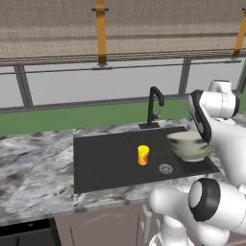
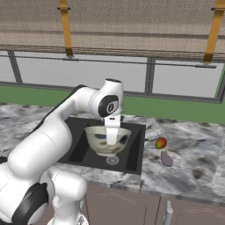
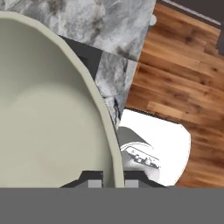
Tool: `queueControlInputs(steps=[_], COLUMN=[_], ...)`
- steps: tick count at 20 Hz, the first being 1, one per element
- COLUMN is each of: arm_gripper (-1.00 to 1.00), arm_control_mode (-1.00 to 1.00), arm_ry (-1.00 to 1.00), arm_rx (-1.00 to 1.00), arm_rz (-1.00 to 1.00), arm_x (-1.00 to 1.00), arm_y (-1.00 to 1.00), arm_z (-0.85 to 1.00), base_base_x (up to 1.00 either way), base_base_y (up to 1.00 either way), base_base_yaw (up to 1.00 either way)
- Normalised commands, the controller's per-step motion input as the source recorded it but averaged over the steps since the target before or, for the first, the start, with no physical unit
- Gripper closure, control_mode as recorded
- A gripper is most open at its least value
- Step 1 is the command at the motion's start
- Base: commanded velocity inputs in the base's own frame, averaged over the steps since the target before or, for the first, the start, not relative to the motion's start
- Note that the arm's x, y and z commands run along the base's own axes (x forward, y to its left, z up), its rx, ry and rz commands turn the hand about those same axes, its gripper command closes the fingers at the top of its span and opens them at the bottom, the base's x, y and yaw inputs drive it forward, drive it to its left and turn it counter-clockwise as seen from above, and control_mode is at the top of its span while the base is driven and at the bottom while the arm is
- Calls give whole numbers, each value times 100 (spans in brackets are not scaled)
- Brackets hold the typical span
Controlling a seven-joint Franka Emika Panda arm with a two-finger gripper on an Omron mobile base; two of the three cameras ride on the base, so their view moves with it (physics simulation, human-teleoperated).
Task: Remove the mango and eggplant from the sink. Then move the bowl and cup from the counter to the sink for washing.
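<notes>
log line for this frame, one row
gripper: shut on bowl rim | bowl: held over sink | cup: upright in sink | mango, eggplant: on counter, right of sink

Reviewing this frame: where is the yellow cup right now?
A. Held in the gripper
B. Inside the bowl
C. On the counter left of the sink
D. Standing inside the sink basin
D: the cup stands upright on the dark floor of the sink, near the drain, while the gripper is shut on the rim of the bowl, holding it above the basin's right side.
</notes>
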Motion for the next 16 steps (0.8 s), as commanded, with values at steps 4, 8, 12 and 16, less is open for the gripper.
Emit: queueControlInputs(steps=[4,8,12,16], arm_gripper=[100,100,100,100], arm_control_mode=[-100,-100,-100,-100], arm_ry=[-4,-2,-2,-2], arm_rx=[3,3,3,1], arm_rz=[-5,-3,-2,-2], arm_x=[34,31,29,31], arm_y=[-1,-3,-5,-4], arm_z=[-25,-29,-30,-32], base_base_x=[0,0,0,0], base_base_y=[0,0,0,0], base_base_yaw=[0,0,0,0])
